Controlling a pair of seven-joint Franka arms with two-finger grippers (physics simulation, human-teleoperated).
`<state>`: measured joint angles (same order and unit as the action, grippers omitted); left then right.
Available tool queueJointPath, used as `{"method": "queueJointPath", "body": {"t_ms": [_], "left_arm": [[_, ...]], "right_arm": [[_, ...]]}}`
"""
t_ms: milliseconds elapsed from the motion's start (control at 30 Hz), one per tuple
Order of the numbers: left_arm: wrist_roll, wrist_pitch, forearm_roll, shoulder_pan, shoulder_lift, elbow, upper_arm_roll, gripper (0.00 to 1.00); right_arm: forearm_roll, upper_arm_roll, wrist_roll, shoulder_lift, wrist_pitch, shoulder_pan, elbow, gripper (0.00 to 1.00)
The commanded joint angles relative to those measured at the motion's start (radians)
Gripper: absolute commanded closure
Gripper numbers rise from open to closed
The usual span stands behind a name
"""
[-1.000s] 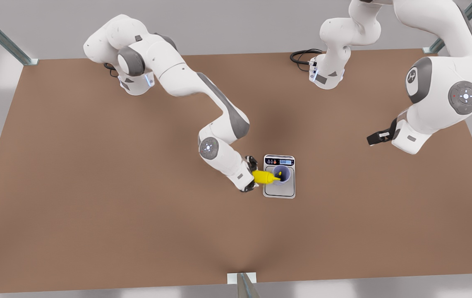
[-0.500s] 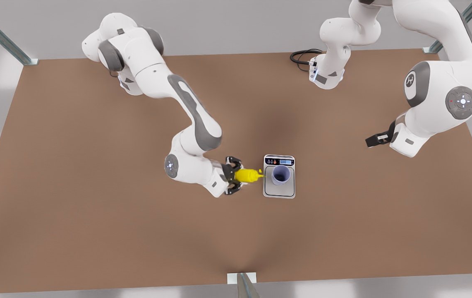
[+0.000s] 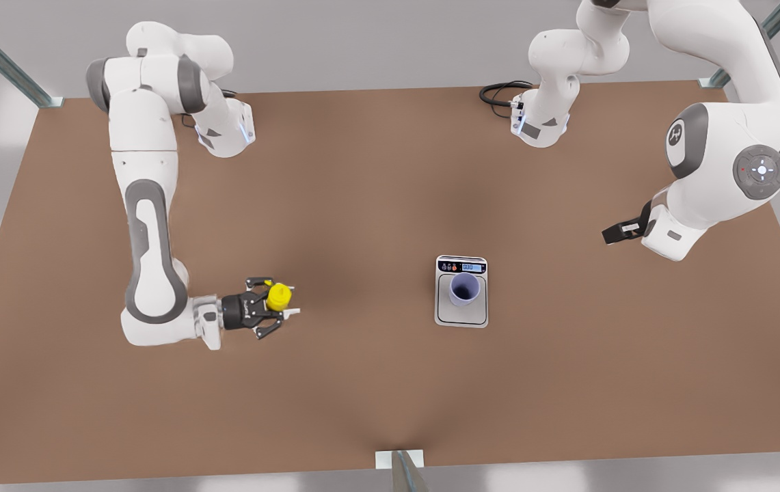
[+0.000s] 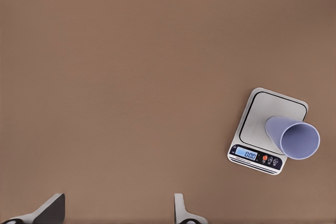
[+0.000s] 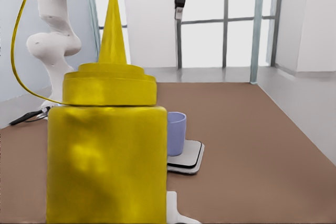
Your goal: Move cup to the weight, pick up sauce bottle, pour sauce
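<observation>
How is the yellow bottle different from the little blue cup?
The sauce bottle is bright yellow; the cup is lavender-blue. The bottle has a pointed nozzle on a cap; the cup is open on top. The bottle sits in the right gripper; the cup stands alone on the weight. Both are upright.

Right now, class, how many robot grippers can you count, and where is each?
2. The right gripper, at the front view's left, is shut on the sauce bottle; the left gripper waits open at the front view's right.

The lavender cup (image 3: 464,289) stands upright on the silver weight (image 3: 461,314); the yellow sauce bottle (image 3: 279,296) is upright, well apart.
</observation>
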<state>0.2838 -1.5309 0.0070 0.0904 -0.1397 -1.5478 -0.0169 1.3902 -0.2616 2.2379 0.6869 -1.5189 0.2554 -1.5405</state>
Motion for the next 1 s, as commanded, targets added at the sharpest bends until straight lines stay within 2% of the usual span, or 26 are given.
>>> {"method": "queueJointPath", "body": {"t_ms": [0,33,67,100,167,267,500,967], "left_arm": [[0.000,0.000,-0.001,0.000,0.000,0.000,0.000,0.00],[0.002,0.002,-0.001,0.002,0.000,0.000,0.002,0.00],[0.002,0.002,-0.001,0.002,0.000,0.000,0.002,0.00],[0.002,0.002,0.001,0.002,0.000,0.000,0.002,0.00],[0.000,0.002,0.001,0.002,0.000,0.000,0.002,0.00],[0.002,0.002,0.001,0.002,0.000,0.000,0.003,0.00],[0.003,0.003,-0.001,0.008,0.000,0.000,0.003,0.00],[0.006,0.057,-0.002,0.009,-0.021,-0.002,0.003,0.00]], "right_arm": [[-0.020,-0.001,0.028,0.008,0.035,-0.014,0.000,0.58],[-0.020,0.001,0.074,0.025,0.077,-0.050,-0.001,0.58],[-0.019,0.034,0.112,0.045,0.094,-0.097,-0.003,0.58],[-0.019,0.104,0.152,0.082,0.094,-0.166,0.000,0.58],[-0.019,0.159,0.215,0.144,0.108,-0.245,0.005,0.58],[-0.019,0.202,0.321,0.218,0.131,-0.312,0.008,0.58],[0.000,0.211,0.356,0.329,0.177,-0.331,0.022,0.58],[-0.007,0.211,0.295,0.353,0.169,-0.331,0.027,0.58]]}}
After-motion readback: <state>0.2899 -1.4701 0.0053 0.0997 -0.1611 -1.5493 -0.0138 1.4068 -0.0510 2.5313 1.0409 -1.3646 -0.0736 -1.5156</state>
